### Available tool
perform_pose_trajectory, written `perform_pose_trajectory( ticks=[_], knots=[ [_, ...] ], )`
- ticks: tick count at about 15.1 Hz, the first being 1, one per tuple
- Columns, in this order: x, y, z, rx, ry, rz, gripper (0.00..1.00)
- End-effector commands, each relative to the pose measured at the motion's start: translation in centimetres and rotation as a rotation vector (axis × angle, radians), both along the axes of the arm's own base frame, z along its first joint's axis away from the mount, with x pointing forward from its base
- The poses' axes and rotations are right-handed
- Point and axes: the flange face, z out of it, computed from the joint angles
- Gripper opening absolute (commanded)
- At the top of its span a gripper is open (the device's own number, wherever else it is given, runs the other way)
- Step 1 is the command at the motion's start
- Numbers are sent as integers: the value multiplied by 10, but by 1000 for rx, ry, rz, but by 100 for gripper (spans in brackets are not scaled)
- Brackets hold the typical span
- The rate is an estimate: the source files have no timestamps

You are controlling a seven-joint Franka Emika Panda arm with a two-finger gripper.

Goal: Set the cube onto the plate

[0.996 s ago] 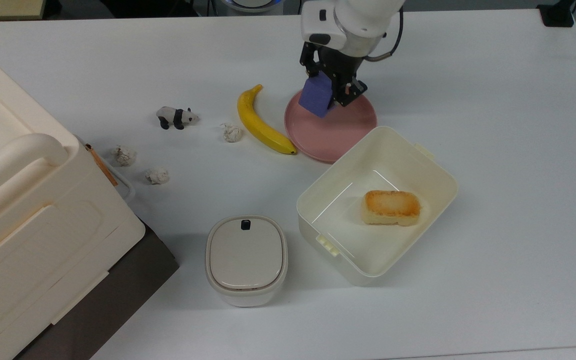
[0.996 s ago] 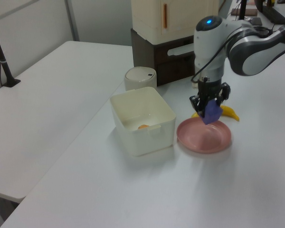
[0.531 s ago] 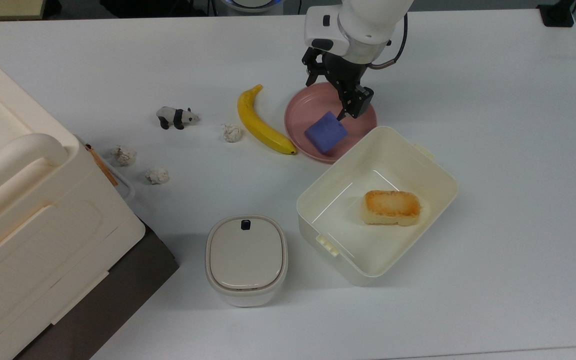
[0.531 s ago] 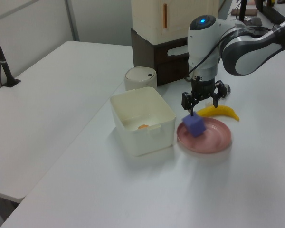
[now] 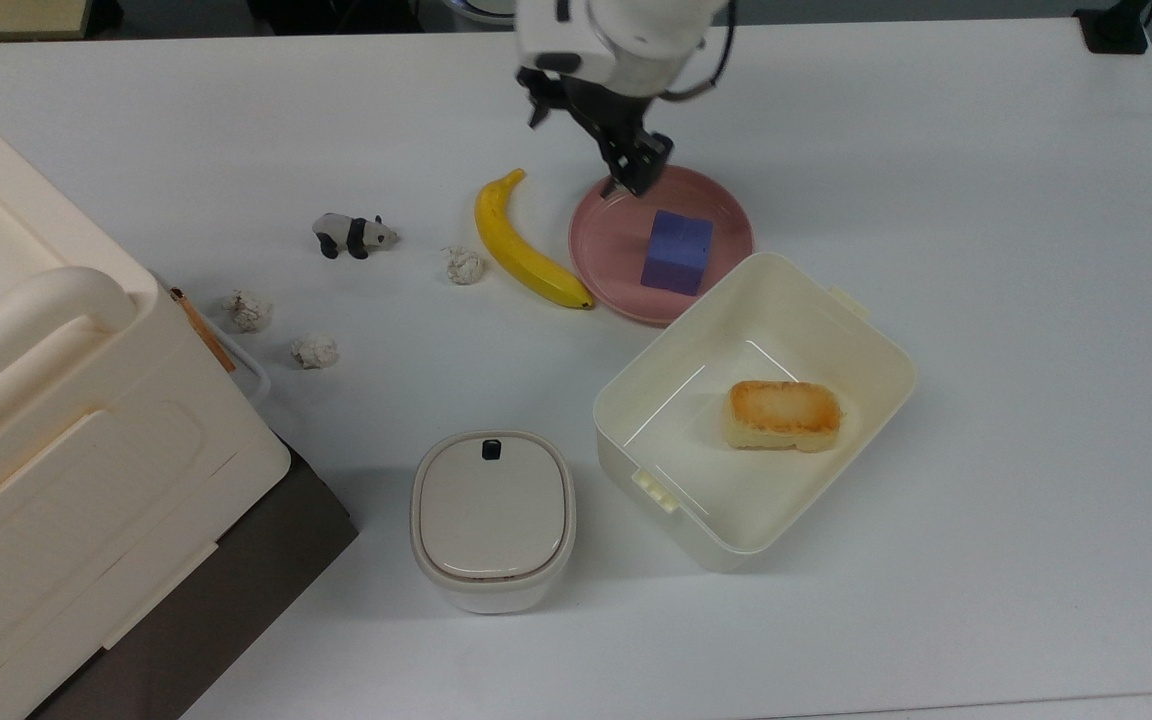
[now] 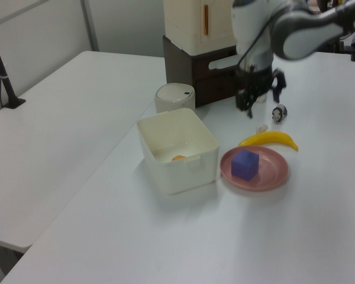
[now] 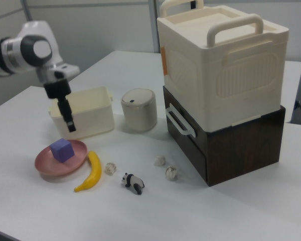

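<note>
The cube (image 5: 677, 252) is sitting flat on the plate (image 5: 608, 260), free of the gripper (image 5: 591, 135), which is hanging above the plate's far-left rim in the top view, fingers (image 5: 639, 165) seemingly spread and empty. A banana (image 5: 521, 243) is lying just left of the plate on the white worktop (image 5: 986, 300).

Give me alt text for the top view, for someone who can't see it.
A purple-blue cube sits on a pink plate on a white table, with the robot's open gripper raised above the plate's far rim. A banana lies at the top view's left of the plate, and a cream box nearer the camera holds bread.
</note>
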Motion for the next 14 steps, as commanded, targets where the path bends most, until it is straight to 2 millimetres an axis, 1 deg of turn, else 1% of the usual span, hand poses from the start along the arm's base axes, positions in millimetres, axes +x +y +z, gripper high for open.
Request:
perform_pose_trajectory(
  ticks=[1, 2, 3, 5, 7, 8, 9, 10, 12, 13, 14],
  knots=[
    [-23, -62, 72, 62, 19, 165, 100],
    [-25, -78, 89, 73, 7, 225, 100],
    [-30, -114, 110, 88, -5, 308, 100],
    [-31, -161, 137, 113, -27, 418, 100],
    [-30, -195, 168, 218, -111, 473, 100],
    [-33, -209, 171, 268, -136, 483, 100],
    [-34, -220, 173, 295, -150, 505, 100],
    [-34, -224, 172, 304, -156, 495, 100],
    [-31, -224, 170, 353, -181, 468, 100],
    [-29, -224, 175, 350, -195, 426, 100],
    [-29, -222, 175, 348, -197, 410, 100]
  ],
)
